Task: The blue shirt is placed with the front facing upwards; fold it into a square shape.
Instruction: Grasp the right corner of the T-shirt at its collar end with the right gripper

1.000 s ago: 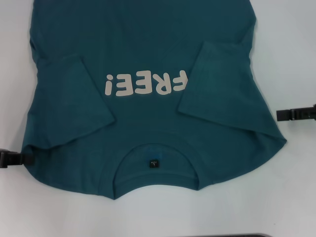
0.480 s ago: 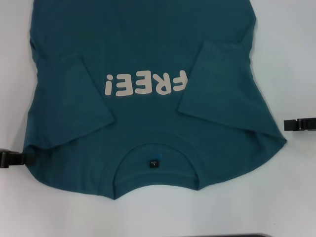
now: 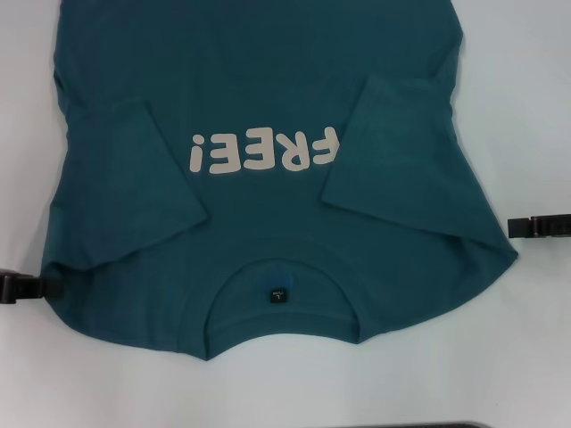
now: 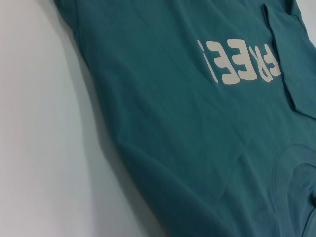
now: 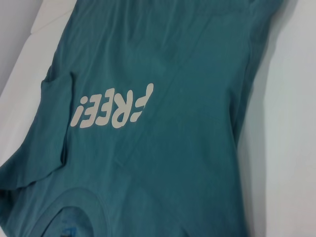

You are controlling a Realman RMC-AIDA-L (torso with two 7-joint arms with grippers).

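Teal-blue cotton T-shirt (image 3: pixel 268 205) lies flat between both grippers: left gripper (image 3: pixel 20 287) touches its shoulder edge, right gripper (image 3: pixel 538 226) just beside; grip state unclear.

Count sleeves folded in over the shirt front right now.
2. One sleeve lies across the blue shirt on the robot's left of the lettering; the other sleeve lies on the right. Neither looks hidden.

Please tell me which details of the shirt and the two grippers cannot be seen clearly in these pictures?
- Large teal-blue cotton T-shirt: its hem is cut off by the head view's top edge.
- Small dark neck label: print too small to read.
- Left gripper: only a black tip at the frame edge, touching the shirt's shoulder; finger state unclear.
- Right gripper: cut off likewise, apart from the shirt; neither wrist view shows fingers.
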